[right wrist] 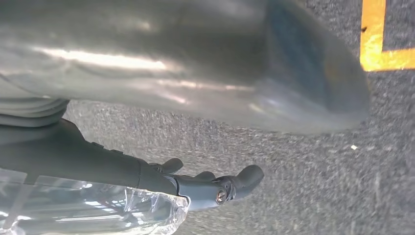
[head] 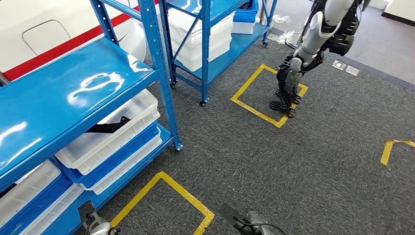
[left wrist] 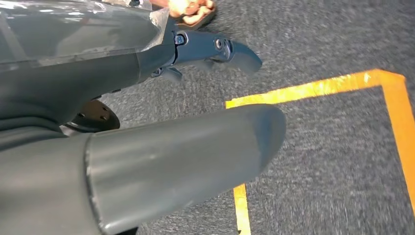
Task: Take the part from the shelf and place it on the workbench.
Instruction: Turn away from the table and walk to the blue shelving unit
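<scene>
Black, the part (head: pixel 108 127) lies in a white bin (head: pixel 110 134) on the blue shelf (head: pixel 58 98), well apart from both your hands. Your left hand (left wrist: pixel 147 147) and right hand (right wrist: pixel 186 88) hang over grey carpet (head: pixel 274 161), fingers apart, holding nothing.

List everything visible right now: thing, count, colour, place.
Near shelf rack: 1, blue, left of the head view.
Far shelf rack: 1, blue, top centre, on castors.
Bins on near rack: several, white and translucent, lower levels.
Black part: 1, lying in the uppermost near-rack bin.
Bins on far rack: stacked, white, with a blue box behind.
Floor tape outlines: three in the head view, yellow, on the grey carpet.
Second robot: 1, silver and black, top right, feet standing in a tape square.
Left hand: grey and dark, holds nothing, above carpet.
Right hand: same, above carpet.
</scene>
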You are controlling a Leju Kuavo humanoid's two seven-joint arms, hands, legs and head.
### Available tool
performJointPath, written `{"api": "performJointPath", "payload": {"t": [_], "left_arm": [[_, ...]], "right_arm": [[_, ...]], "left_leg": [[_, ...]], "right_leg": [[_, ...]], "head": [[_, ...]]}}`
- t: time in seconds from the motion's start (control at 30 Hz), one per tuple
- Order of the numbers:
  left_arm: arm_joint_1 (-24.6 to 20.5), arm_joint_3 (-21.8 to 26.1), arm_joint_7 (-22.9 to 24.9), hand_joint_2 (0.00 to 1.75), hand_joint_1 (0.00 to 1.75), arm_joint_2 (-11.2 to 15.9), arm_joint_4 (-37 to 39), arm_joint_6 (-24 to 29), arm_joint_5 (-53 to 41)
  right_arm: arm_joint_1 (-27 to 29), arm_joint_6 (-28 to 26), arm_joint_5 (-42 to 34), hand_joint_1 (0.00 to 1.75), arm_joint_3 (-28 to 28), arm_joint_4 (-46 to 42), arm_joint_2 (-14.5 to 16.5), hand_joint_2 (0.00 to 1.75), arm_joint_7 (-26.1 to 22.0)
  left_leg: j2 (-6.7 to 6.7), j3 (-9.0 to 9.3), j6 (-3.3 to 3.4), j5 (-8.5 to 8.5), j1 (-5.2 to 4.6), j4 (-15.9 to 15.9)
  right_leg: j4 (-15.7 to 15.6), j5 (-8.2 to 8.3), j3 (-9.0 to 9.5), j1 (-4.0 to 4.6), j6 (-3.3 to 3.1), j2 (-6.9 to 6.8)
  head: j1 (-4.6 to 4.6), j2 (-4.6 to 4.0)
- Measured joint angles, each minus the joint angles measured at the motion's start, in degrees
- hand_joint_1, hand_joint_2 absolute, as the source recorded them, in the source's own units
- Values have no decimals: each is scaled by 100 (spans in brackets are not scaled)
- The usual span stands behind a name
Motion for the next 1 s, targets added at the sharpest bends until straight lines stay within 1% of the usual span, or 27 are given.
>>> {"api": "performJointPath", "payload": {"t": [0.03,0.07,0.1,0.13,0.17,0.2,0.27,0.3,0.33,0.37,0.4,0.43,0.47,0.5,0.53,0.57,0.6,0.63,0.67,0.7,0.73,0.8,0.83,0.87,0.93,0.97,1.0], "left_arm": [[7,2,0,0,0,1,0,-3,4],[10,3,0,0,0,2,0,-5,8],[10,3,0,0,0,2,0,-6,14],[8,3,-1,0,0,3,-1,-6,18],[8,3,-1,0,0,3,-1,-6,24],[10,3,-2,0,0,4,-1,-6,29],[16,4,-2,0,0,11,-1,-3,35],[19,4,-2,0,0,15,-1,0,37],[16,4,-2,0,0,19,-1,5,38],[5,2,-2,0,0,20,-1,8,39],[-6,-1,-2,0,0,17,-1,10,39],[-13,-3,-2,0,0,14,-1,10,38],[-12,-4,-2,0,0,11,0,10,38],[-4,-4,-2,0,0,9,0,11,36],[3,-4,-2,0,0,8,0,13,32],[5,-4,-2,0,0,9,0,16,22],[-3,-5,-2,0,0,11,0,20,10],[-18,-7,-2,0,0,11,0,25,-3],[-39,-10,-2,0,0,9,0,30,-15],[-58,-14,-1,0,0,3,0,38,-22],[-72,-16,1,0,0,-3,0,47,-27],[-82,-16,7,0,0,-9,0,70,-31],[-84,-15,9,0,0,-12,0,81,-33],[-94,-15,11,0,0,-17,0,88,-34],[-110,-17,11,0,0,-39,0,94,-37],[-109,-19,11,0,0,-48,1,93,-37],[-98,-19,11,0,0,-55,2,92,-36]], "right_arm": [[4,6,1,0,0,0,-3,0,-2],[2,9,3,0,0,-1,-7,0,-4],[-2,10,6,0,0,-1,-10,0,-6],[-7,13,10,0,0,-1,-13,0,-8],[-11,16,15,0,0,0,-16,0,-9],[-12,21,20,0,0,1,-16,0,-11],[-20,27,30,0,-1,0,-9,0,-21],[-29,28,32,0,-3,-1,-7,0,-29],[-39,28,33,0,-5,-2,-2,0,-39],[-46,28,34,0,-8,-2,2,0,-48],[-45,28,34,0,-10,-1,1,0,-54],[-39,28,34,0,-10,-1,1,0,-59],[-32,28,34,0,-12,0,-4,0,-60],[-28,27,34,0,-14,1,-9,0,-60],[-29,27,33,0,-16,0,-12,0,-60],[-32,27,30,0,-19,-1,-12,0,-60],[-35,26,22,0,-25,-1,-10,0,-60],[-36,26,12,0,-33,-2,-9,0,-60],[-36,26,0,0,-44,-2,-8,0,-60],[-35,26,-12,0,-55,-2,-8,0,-60],[-33,26,-20,0,-63,-2,-9,0,-60],[-37,26,-27,0,-69,-2,-7,0,-59],[-38,26,-27,0,-69,-3,-9,0,-59],[-39,26,-26,0,-70,-3,-12,0,-59],[-22,27,-23,0,-72,-1,-24,0,-60],[-9,27,-22,0,-72,1,-28,0,-60],[4,28,-22,0,-72,3,-33,0,-59]], "left_leg": [[-87,4,-2,-1,2,2],[-172,12,-8,-4,8,6],[-254,15,-22,-10,16,12],[-330,12,-45,-20,11,31],[-391,0,-71,-26,7,46],[-439,-18,-98,-26,0,54],[-512,-44,-150,-11,5,45],[-442,-55,-178,-25,3,61],[-307,-85,-208,-76,-1,134],[-131,-168,-234,-191,-4,325],[60,-309,-257,-354,-5,633],[160,-496,-276,-530,4,1013],[204,-688,-289,-671,17,1385],[219,-815,-295,-722,27,1616],[229,-836,-294,-663,34,1634],[255,-743,-281,-511,36,1435],[329,-551,-254,-309,31,1061],[485,-340,-222,-159,4,662],[614,-179,-188,-61,-28,349],[706,-86,-162,-25,-63,159],[731,-68,-145,-40,-96,98],[576,-67,-102,-11,-94,54],[502,-52,-71,12,-77,21],[427,-36,-36,40,-52,-11],[264,-28,9,71,-22,-39],[175,-33,19,76,-16,-37],[88,-34,20,77,-13,-35]], "right_leg": [[-64,81,-1,-4,43,11],[-352,241,108,-15,98,39],[-764,432,277,-37,153,127],[-1143,589,438,-54,181,229],[-1403,690,554,-70,179,307],[-1523,732,608,-73,154,359],[-1541,751,628,-69,76,286],[-1549,759,636,-74,48,245],[-1559,763,649,-85,6,195],[-1570,761,662,-93,-39,138],[-1572,751,674,-79,-83,74],[-1572,740,679,-65,-127,1],[-1571,730,682,-50,-151,-76],[-1570,723,684,-41,-166,-149],[-1569,717,687,-36,-173,-215],[-1569,708,697,-32,-175,-277],[-1570,697,712,-27,-173,-334],[-1569,683,729,-14,-165,-389],[-1569,666,743,12,-147,-444],[-1571,652,755,36,-127,-502],[-1577,640,766,55,-102,-565],[-1584,615,783,70,-48,-658],[-1538,579,770,66,-24,-589],[-1384,496,704,61,-17,-448],[-753,225,404,35,-36,-109],[-370,90,208,25,-44,-25],[-101,22,58,15,-28,5]], "head": [[-1,0],[-1,0],[1,0],[1,0],[0,0],[-2,0],[-6,0],[-8,0],[-19,0],[-30,0],[-41,0],[-51,0],[-51,0],[-51,0],[-52,0],[-52,0],[-52,0],[-52,0],[-50,0],[-47,0],[-44,0],[-42,1],[-41,1],[-39,1],[-27,0],[-21,0],[-18,0]]}}
